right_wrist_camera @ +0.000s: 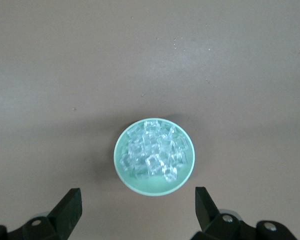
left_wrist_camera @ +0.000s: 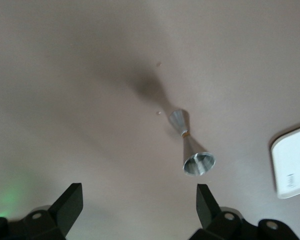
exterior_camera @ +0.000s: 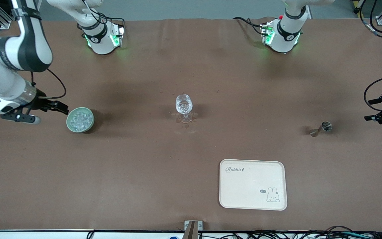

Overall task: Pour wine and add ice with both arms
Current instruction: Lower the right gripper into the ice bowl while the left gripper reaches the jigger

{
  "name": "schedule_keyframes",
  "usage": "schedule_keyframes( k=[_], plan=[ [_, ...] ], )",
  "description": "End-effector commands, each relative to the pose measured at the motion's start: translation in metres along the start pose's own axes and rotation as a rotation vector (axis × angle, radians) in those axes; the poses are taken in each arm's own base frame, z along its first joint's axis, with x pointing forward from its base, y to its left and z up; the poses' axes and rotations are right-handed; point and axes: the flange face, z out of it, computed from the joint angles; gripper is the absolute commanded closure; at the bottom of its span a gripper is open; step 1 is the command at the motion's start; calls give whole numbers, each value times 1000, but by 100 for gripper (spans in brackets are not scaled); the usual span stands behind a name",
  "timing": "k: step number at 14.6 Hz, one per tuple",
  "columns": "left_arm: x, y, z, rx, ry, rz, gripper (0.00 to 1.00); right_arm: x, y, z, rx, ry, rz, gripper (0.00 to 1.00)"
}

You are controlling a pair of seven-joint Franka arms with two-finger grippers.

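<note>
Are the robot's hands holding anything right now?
No, nothing is held. The right hand is open beside the bowl of ice. The left hand is open near the jigger.

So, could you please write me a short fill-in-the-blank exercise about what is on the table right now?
1. The ice fills a pale green ____.
2. The metal jigger lies toward the ____ arm's end of the table.
3. The cream tray lies ____ to the front camera than the stemmed glass.
4. The right gripper, beside the ice, and the left gripper, near the jigger, both have their jaws ____.

Missing words: bowl; left; nearer; open
</note>
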Motion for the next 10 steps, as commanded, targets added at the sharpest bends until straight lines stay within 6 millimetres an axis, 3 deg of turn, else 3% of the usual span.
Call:
schedule_keyframes(
  k=[1,6,10],
  plan=[
    [25,-9,23,-21,-49,-69,0,-26,0,29,-9,38,-28,0],
    [55,-40,80,-126,-243,-207,0,-16,6,102,-37,24,-56,0],
    [69,-44,115,-149,-331,-383,0,-13,14,121,-41,30,-142,1]
  ],
)
